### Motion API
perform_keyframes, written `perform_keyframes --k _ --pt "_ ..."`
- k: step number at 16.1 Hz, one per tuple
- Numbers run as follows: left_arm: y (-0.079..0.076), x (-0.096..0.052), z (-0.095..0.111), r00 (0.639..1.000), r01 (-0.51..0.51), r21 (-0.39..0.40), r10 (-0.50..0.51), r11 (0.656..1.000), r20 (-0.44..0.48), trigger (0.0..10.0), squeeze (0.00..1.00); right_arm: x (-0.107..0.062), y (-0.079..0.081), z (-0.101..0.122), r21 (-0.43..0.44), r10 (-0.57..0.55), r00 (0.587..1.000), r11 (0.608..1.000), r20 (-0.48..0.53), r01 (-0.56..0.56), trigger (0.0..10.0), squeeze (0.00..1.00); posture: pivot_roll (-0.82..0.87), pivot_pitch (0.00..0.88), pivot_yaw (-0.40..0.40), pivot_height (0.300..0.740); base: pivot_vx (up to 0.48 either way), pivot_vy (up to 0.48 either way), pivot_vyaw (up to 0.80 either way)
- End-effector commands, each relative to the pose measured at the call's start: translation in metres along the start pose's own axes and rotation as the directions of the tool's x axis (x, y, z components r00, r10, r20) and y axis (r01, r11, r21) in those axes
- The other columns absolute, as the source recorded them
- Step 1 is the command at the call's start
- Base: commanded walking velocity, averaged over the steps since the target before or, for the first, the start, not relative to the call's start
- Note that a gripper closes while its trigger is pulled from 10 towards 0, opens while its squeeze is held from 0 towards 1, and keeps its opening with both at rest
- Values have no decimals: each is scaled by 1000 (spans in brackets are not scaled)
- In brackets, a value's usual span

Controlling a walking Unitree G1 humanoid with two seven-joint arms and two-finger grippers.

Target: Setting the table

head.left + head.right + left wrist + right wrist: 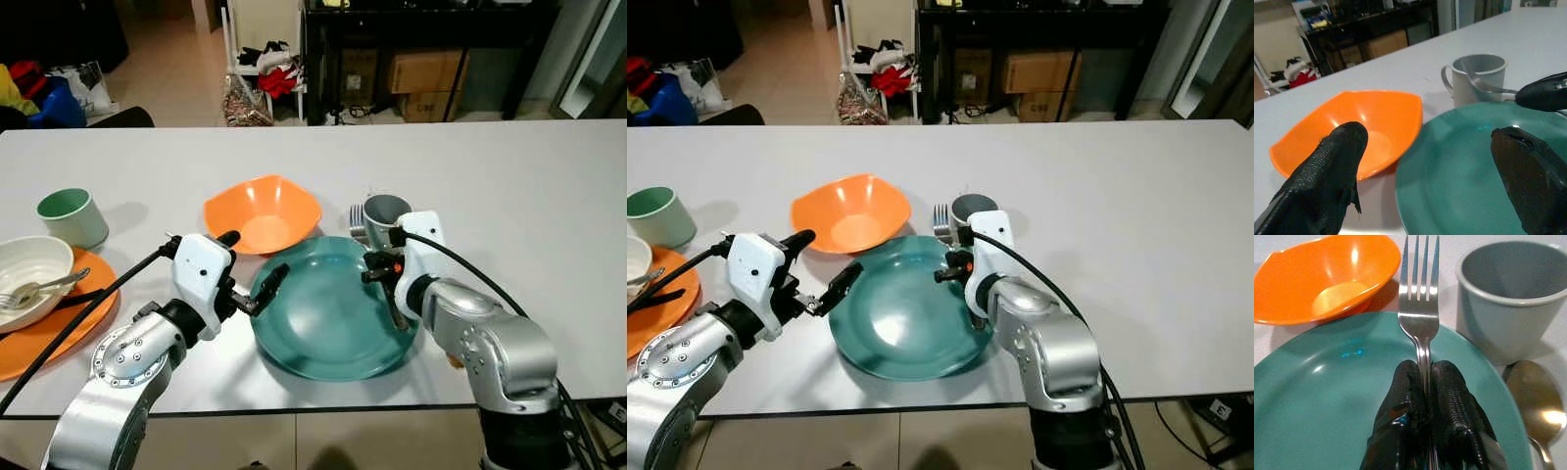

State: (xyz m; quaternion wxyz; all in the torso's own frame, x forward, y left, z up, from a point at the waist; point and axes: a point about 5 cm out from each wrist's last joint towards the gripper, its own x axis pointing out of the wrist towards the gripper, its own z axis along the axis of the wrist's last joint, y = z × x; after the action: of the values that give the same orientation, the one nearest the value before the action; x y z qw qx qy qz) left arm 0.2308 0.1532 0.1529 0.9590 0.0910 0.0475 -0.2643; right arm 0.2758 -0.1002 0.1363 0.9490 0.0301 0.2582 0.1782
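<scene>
Two grippers: I had both over the teal plate (333, 313) on the white surface (509, 186).
Right gripper (1427, 382): fingers pressed together, pinching the fork (1420, 308) by its handle.
Fork: tines reached past the plate's far rim, between the orange bowl (263, 212) and the grey mug (385, 211).
Spoon (1537, 401): lay beside the mug.
Left gripper (1430, 161): fingers spread, holding nothing, at the plate's left rim.

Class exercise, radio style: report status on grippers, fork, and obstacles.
Right gripper shut on fork, over teal plate. Left gripper open at plate's left rim. Grey mug and spoon close beside the fork.
</scene>
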Motion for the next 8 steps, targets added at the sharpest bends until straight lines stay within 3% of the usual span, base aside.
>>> perform_keyframes --k 1,3,8 --pt "-3 -5 2 999 48 3 -48 999 -11 10000 0 8 6 2 -3 11 999 1000 -37 -11 10000 0 145 0 55 740 0 0 0" --pt "-8 -11 -2 991 122 2 -122 992 -48 10000 0 17 11 0 -4 11 994 1000 -108 -11 10000 0 156 0 54 740 0 0 0" --pt "-8 -20 -4 984 160 -12 -161 987 -82 10000 0 24 17 -10 40 -24 978 999 -207 33 10000 0 171 0 44 740 0 0 0"
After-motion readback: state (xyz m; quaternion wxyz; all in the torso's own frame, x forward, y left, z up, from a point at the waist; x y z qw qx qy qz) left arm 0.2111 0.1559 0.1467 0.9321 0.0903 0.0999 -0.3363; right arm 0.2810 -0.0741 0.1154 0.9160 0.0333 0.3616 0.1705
